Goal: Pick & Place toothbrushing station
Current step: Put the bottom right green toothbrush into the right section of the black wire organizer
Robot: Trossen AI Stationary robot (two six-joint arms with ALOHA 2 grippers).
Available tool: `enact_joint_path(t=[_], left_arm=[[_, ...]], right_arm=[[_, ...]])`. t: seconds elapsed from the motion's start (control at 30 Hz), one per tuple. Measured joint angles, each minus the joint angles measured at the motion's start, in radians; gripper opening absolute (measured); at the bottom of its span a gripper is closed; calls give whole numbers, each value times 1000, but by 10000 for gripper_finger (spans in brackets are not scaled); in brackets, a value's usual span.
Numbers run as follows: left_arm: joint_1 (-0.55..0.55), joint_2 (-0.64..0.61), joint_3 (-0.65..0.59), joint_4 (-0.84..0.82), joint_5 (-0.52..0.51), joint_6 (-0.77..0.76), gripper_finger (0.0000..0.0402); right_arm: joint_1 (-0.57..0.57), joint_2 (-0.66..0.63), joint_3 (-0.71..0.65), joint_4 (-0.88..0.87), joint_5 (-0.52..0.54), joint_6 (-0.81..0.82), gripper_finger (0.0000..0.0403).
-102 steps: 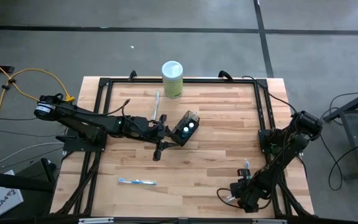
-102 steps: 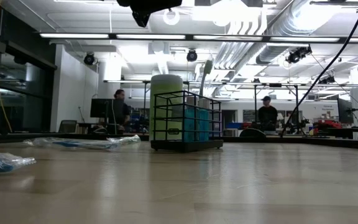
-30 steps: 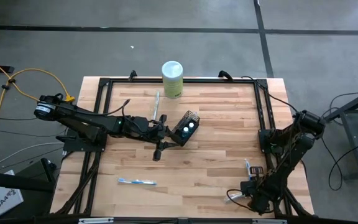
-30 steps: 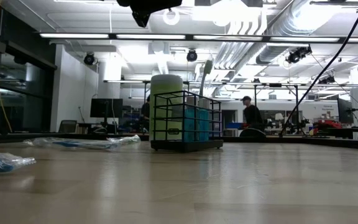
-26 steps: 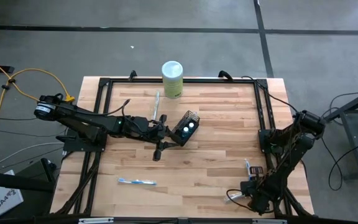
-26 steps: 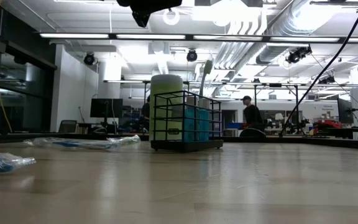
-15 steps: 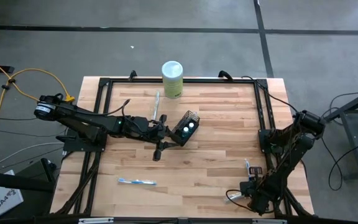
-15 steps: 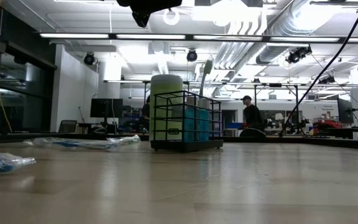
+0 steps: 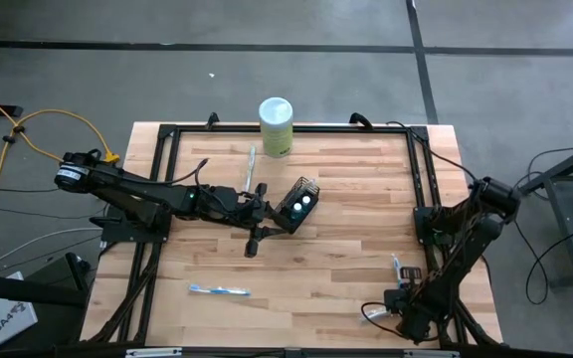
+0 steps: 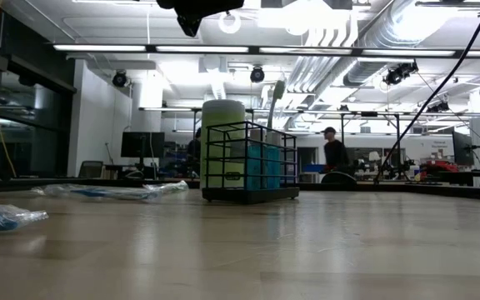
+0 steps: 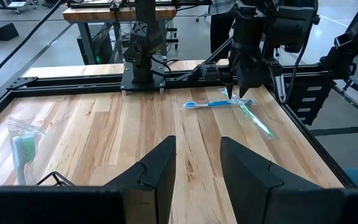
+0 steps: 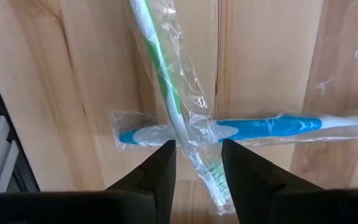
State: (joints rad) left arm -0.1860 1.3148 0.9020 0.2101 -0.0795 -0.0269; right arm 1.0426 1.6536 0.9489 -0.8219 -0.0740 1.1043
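The right gripper (image 12: 196, 162) is hanging low over the near right corner of the table (image 9: 346, 278), its fingers parted and straddling the spot where two wrapped toothbrushes are lying crossed: a green-handled toothbrush (image 12: 166, 81) is running over a blue-handled toothbrush (image 12: 260, 127), both still in clear film. Nothing is being gripped yet; the gap between the fingers is narrow, about right for a slim handle, and I would guess it is lining up on the crossing so it can take the top brush first without dragging the other. Across the table the left gripper (image 11: 196, 168) is sitting beside the wire-mesh holder (image 9: 300, 202), which is standing near the middle with two white-capped tubes (image 9: 302, 203) already in it; its fingers are also standing moderately apart and empty, probably waiting there so the holder is not knocked about when brushes arrive. Two more wrapped brushes are lying apart from all this, one toothbrush near the front left (image 9: 219, 290) and one toothbrush beside the canister (image 9: 251, 162), so the job looks only partly along. The pale green canister (image 9: 276, 125) is standing at the far edge, out of the way. In the low view a person (image 10: 334, 150) is walking about well behind the table.
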Motion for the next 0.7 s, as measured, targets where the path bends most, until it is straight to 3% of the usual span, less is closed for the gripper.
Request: enact_joint_path(t=[0.27, 0.47, 0.7], left_arm=[[0, 0, 0, 0, 0, -2, 120], [0, 0, 0, 0, 0, -9, 120], [0, 0, 0, 0, 0, -11, 120]], right_arm=[[0, 30, 0, 3, -41, 3, 79], [-4, 30, 0, 3, -87, 3, 14], [-4, 30, 0, 3, -92, 27, 5]])
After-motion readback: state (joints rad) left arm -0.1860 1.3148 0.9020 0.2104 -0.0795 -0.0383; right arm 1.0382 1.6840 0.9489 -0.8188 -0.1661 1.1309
